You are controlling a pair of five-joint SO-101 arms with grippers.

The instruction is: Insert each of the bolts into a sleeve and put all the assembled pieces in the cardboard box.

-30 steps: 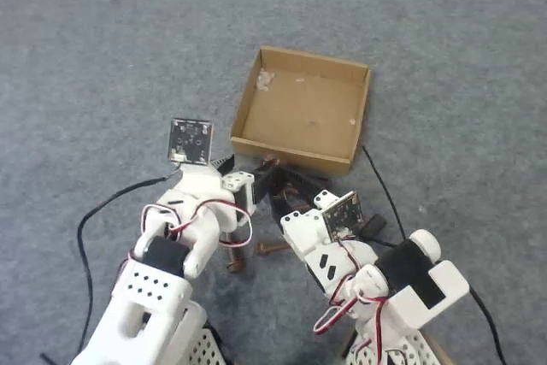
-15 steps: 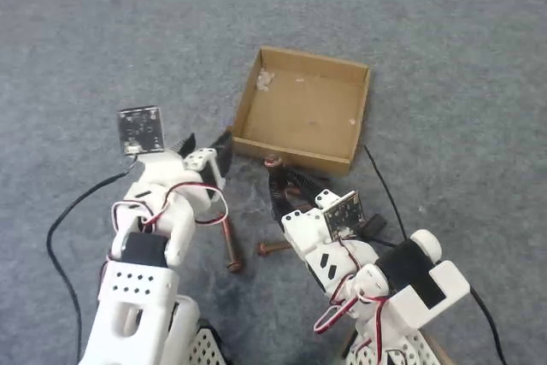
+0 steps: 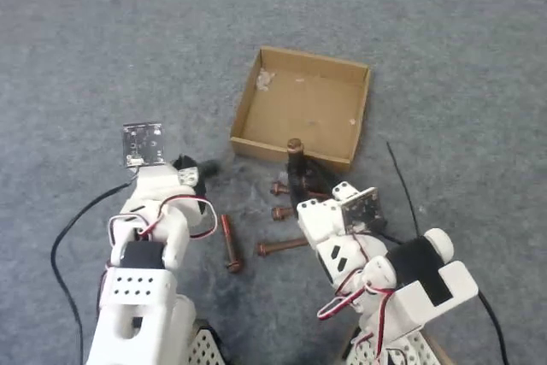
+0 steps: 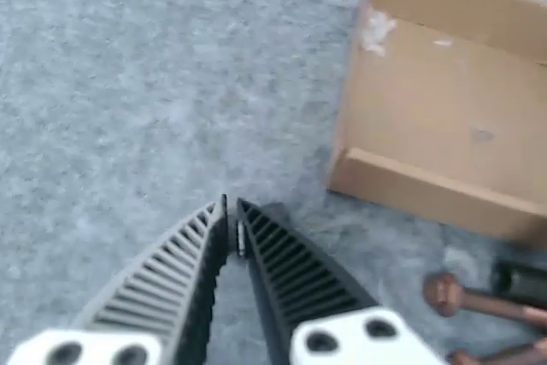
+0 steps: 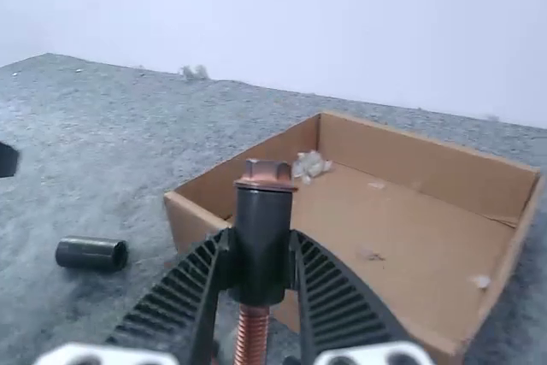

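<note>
Right claw (image 5: 259, 247) around upright sleeved bolt (image 5: 264, 201)

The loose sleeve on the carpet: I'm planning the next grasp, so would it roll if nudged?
Probably somewhat: the sleeve is a smooth cylinder lying on its side, so it could roll, though the fuzzy carpet likely damps that. It looks like dark metal, so probably stiff and heavy for its size.
</note>
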